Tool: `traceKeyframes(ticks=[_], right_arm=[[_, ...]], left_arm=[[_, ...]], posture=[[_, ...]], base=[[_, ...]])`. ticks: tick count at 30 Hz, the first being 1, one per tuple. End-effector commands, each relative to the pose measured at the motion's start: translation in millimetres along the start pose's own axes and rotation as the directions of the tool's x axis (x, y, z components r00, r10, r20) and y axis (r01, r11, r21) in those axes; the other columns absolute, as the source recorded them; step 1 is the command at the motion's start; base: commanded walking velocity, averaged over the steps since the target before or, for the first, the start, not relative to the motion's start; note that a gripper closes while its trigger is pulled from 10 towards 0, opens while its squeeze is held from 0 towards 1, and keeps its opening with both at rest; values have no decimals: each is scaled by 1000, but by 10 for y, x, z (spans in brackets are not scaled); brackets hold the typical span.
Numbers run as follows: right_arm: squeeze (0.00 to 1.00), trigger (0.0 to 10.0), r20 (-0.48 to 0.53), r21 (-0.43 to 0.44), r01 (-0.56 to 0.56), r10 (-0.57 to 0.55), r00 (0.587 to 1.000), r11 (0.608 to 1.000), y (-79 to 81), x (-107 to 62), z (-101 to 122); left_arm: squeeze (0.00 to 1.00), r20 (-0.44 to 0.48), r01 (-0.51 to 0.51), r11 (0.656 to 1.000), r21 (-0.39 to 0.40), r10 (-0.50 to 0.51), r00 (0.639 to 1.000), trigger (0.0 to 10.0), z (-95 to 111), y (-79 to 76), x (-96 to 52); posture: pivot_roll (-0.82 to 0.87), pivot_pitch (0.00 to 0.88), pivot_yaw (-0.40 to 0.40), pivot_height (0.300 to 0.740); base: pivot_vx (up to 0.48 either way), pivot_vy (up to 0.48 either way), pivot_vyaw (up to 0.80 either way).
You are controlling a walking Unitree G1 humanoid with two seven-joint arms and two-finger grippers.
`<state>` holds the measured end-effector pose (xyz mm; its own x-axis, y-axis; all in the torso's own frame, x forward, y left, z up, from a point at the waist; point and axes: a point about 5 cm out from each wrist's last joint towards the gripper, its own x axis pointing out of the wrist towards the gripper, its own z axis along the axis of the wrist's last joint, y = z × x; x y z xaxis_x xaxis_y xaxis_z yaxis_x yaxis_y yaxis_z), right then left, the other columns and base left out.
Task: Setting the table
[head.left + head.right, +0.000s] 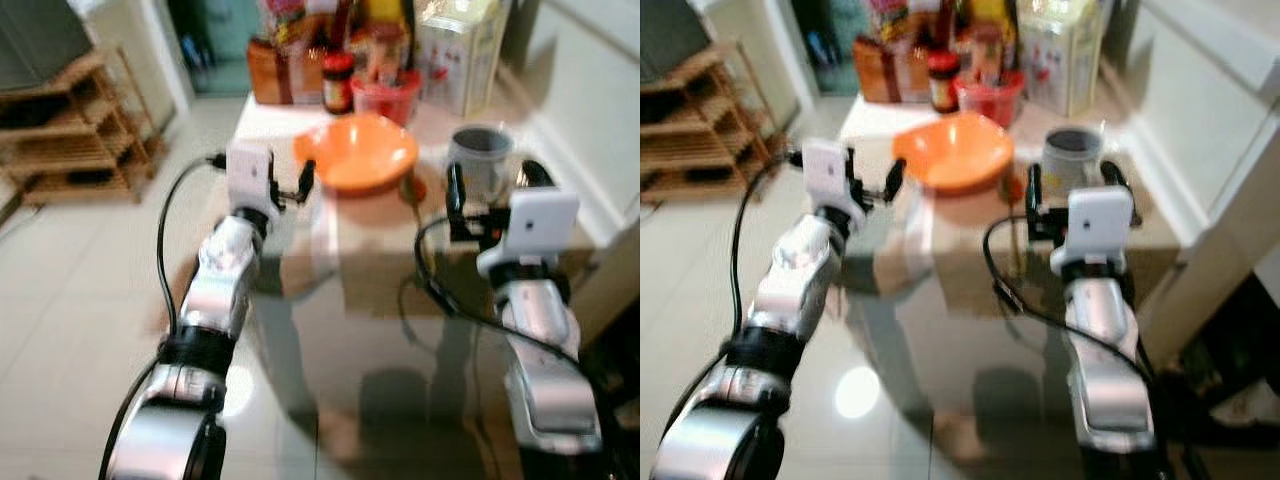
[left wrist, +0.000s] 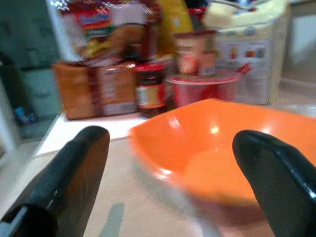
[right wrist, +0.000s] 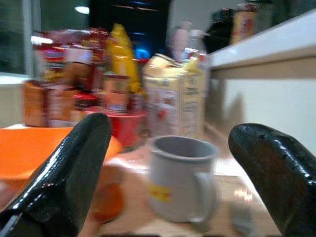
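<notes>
While both grippers gape empty | left gripper (image 1: 292, 186) faces orange bowl (image 2: 217, 148) | right gripper (image 1: 487, 184) faces mug (image 3: 180, 177)

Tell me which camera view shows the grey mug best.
The right wrist view: the grey mug stands large between the open right gripper fingers, with its handle and a yellow mark visible. Both eye views show it smaller and blurred, from above, beside the orange bowl. The left wrist view faces the bowl instead.

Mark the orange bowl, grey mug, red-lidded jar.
Round orange plastic bowl (image 1: 356, 152), left eye view, inner basin.
Grey mug (image 3: 178, 180), right wrist view, outer side wall.
Dark jar with red lid (image 2: 150, 89), left wrist view, label.
</notes>
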<state>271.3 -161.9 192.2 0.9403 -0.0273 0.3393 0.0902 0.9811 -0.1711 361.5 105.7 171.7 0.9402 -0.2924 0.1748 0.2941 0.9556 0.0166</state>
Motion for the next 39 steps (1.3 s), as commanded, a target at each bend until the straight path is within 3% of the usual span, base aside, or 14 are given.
traceKeyframes(ticks=[1, 6, 12, 17, 22, 28, 34, 39], right_arm=[[0, 10000, 13, -1, 11, -11, 1000, 1000, -47, -12, 44], [0, 10000, 27, 2, 1, -1, 1000, 1000, -16, -13, 84], [0, 10000, 28, 8, -5, 5, 1000, 1000, 1, -10, 93], [0, 10000, 19, 11, 0, 0, 1000, 1000, 4, -18, 76], [0, 10000, 14, 12, 5, -5, 1000, 1000, 7, -28, 70], [0, 10000, 28, 13, 30, -30, 999, 999, -56, -90, 110], [0, 10000, 3, -10, 48, -48, 999, 999, -142, -209, 73], [0, 10000, -4, -1, 51, -51, 999, 999, -98, -226, 68]], left_arm=[[0, 12, 25, 1000, 11, -25, 1000, 10000, 64, -103, 52], [0, 14, 35, 999, -8, -35, 999, 10000, 199, -127, 144], [0, -57, 20, 994, -104, -26, 998, 10000, 362, -52, 349], [0, -163, -16, 980, -197, -17, 986, 10000, 357, -38, 462], [0, -254, -21, 942, -335, -69, 965, 10000, 292, -150, 525], [0, -316, -2, 900, -436, -151, 937, 10000, 211, -340, 569], [0, -339, 14, 884, -467, -194, 920, 10000, 153, -444, 571], [0, -346, 24, 883, -468, -209, 915, 10000, 129, -481, 573]], posture=[[-29, 0, 95, 736], [-28, 0, 93, 736], [-29, 0, 97, 736], [-38, 0, 106, 736], [-49, 0, 116, 736], [-68, 0, 129, 736], [-94, 0, 151, 736], [-98, 0, 153, 736]], base=[[0, 0, 0], [0, 0, 0], [0, 0, 0], [0, 0, 0], [0, 0, 0], [0, 0, 0], [0, 0, 0], [0, 0, 0]])
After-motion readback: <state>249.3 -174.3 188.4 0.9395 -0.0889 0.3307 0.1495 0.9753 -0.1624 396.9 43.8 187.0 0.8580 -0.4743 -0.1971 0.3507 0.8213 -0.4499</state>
